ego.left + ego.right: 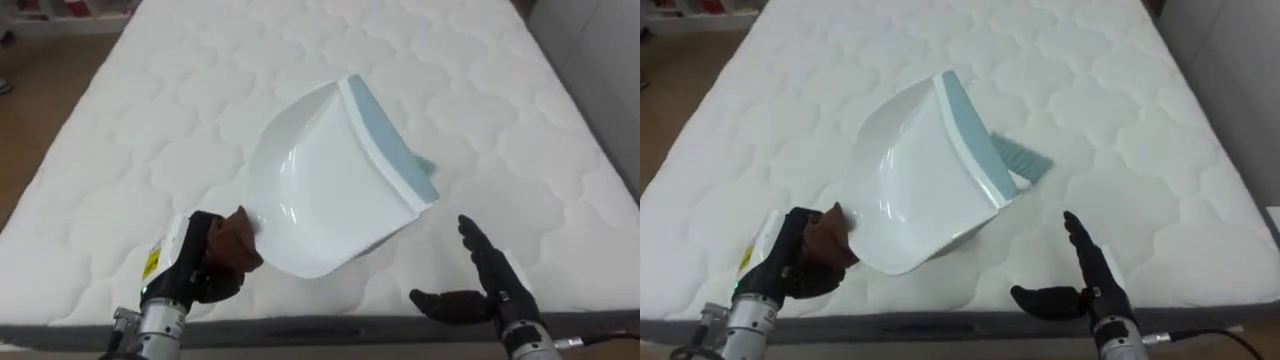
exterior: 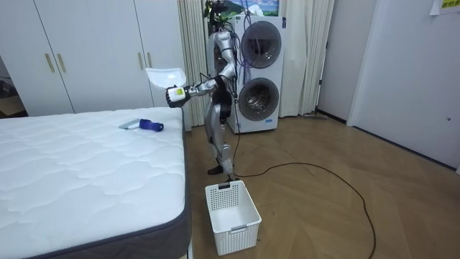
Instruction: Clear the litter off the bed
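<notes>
I have the left hand (image 1: 205,265) clenched round the brown handle (image 1: 238,236) of a white plastic dustpan (image 1: 320,190). It holds the pan raised and tilted over the white quilted mattress (image 1: 130,130), with the pan's pale blue rubber lip (image 1: 388,138) on the side away from me. A yellow label (image 1: 152,262) sits on the back of that hand; there is dark print on it, but it is too small for me to read.

The right hand (image 1: 492,285) hangs over the near edge of the mattress at lower right. Its fingers are straight, the thumb is spread to the side, and it holds nothing.

Just past the lip, teal bristles (image 1: 1022,156) stick out on the mattress, the rest hidden behind the pan. The room view shows a small hand brush (image 2: 144,125) with a dark blue handle lying on the bed near the robot's end. I take the bristles to be part of that brush, though I can't be sure.

In the room view the robot stands at the end of the bed, in front of two stacked white washing machines (image 2: 259,75). Pale wardrobe doors (image 2: 72,50) line the wall behind the bed. A white slatted plastic basket (image 2: 231,216) stands on the wooden floor (image 2: 323,216) beside the bed's near corner. A yellow note (image 2: 436,6) is stuck high at the room view's right; I can't make out its writing.
</notes>
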{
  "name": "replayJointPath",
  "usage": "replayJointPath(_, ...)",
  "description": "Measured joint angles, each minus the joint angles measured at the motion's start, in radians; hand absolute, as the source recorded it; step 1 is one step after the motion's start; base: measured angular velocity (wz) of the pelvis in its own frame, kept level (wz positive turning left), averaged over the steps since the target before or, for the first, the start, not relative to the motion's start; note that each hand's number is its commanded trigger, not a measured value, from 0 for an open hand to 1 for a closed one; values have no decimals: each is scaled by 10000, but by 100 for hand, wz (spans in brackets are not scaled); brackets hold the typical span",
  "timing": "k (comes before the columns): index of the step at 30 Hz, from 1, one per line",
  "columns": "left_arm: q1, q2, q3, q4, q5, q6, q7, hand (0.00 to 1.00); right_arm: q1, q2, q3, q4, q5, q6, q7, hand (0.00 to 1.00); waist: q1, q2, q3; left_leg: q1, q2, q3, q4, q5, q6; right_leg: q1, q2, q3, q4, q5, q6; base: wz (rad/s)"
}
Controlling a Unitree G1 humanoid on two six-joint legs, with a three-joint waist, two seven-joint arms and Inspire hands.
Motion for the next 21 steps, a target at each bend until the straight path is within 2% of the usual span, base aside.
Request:
replayJointPath(4, 3, 1, 17, 1, -364, 1, 5, 0, -5, 21, -34, -7, -356, 219, -4, 0, -146, -101, 63, 93, -19, 3, 40, -150, -22, -114, 95, 265, 248, -103, 4, -20)
replayJointPath(7, 7, 8, 15, 57, -355, 1, 4, 0, -4, 60, -106, -6, -701, 329, 5, 0, -152, -182, 107, 110, -78, 284, 106, -284, 21, -441, 86, 516, 809, -256, 55, -31)
replayJointPath(9, 21, 29, 44, 215, -354, 2, 5, 0, -3, 84, -108, -5, -733, 456, 29, 0, -29, -206, 95, 139, -60, 692, 109, -387, 47, -621, 67, 422, 1128, -299, 55, -52)
replayJointPath(10, 76, 66, 49, 244, -366, 4, 5, 0, -4, 89, -111, 14, -745, 472, 40, 0, -36, -209, 98, 181, -54, 839, 133, -455, 52, -702, 37, 231, 1245, -298, 52, -46)
replayJointPath(16, 49, 59, 42, 415, -1258, 1, 2, 0, 29, 168, -391, 609, -780, 568, 52, 0, -226, -255, 123, 324, -3, 941, 199, -576, 130, -490, 10, 181, 1013, -304, 50, -12)
replayJointPath(21, 91, 60, 46, 1001, -1737, 77, -31, 0, -11, 181, -469, 797, -829, 627, 61, 0, -93, -288, 110, 544, 57, 982, 31, -572, 130, -126, 124, 156, 492, -200, 78, -5)
